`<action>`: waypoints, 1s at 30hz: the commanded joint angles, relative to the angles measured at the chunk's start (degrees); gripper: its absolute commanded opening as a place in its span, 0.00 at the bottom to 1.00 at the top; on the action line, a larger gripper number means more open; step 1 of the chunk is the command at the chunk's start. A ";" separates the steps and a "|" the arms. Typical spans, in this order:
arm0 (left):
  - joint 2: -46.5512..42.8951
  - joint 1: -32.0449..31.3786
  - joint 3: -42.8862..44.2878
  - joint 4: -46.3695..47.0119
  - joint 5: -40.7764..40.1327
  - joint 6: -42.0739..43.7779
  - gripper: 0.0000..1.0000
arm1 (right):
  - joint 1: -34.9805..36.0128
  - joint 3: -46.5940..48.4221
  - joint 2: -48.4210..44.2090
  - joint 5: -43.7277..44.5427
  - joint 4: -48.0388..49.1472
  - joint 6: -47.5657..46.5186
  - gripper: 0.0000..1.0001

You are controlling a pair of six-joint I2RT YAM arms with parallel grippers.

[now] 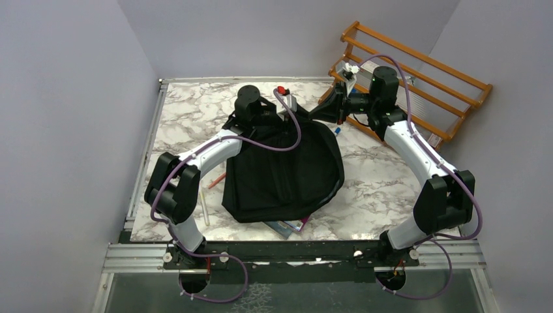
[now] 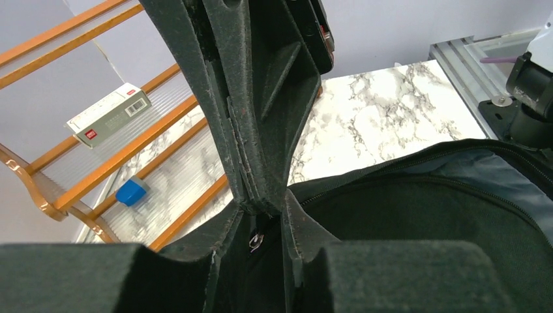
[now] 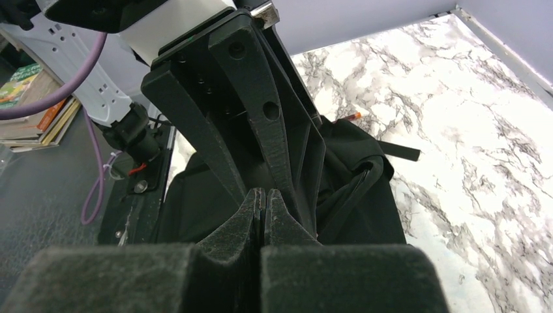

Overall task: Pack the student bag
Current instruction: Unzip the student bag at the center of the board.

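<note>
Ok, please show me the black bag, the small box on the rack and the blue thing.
black bag (image 1: 280, 176), top view, middle of its fabric.
small box (image 2: 107, 115), left wrist view, its white top face.
blue thing (image 2: 131, 193), left wrist view, its middle.

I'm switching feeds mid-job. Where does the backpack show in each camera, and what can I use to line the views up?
Top external: the backpack lies in the middle of the picture, on the table.
Left wrist: it fills the lower right, with its zipped edge curving across.
Right wrist: it sits at centre, spreading down to the right.
Shared landmark: the marble table top under it.
</note>
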 commanded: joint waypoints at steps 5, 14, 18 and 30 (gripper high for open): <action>0.90 -0.07 2.67 1.73 4.15 -2.41 0.04 | -0.12 0.95 -1.33 -1.65 -0.04 -0.33 0.01; 2.29 -0.04 2.90 1.81 2.74 -3.73 0.00 | -0.12 -1.22 -5.75 8.69 -0.62 0.31 0.36; 2.12 -0.04 2.44 1.81 -0.68 -3.62 0.00 | -0.12 -4.40 -10.46 21.42 -2.68 3.23 0.55; 2.81 -0.07 2.78 2.38 -13.04 -8.63 0.00 | -0.12 -13.10 -20.15 47.70 -15.42 11.28 0.63</action>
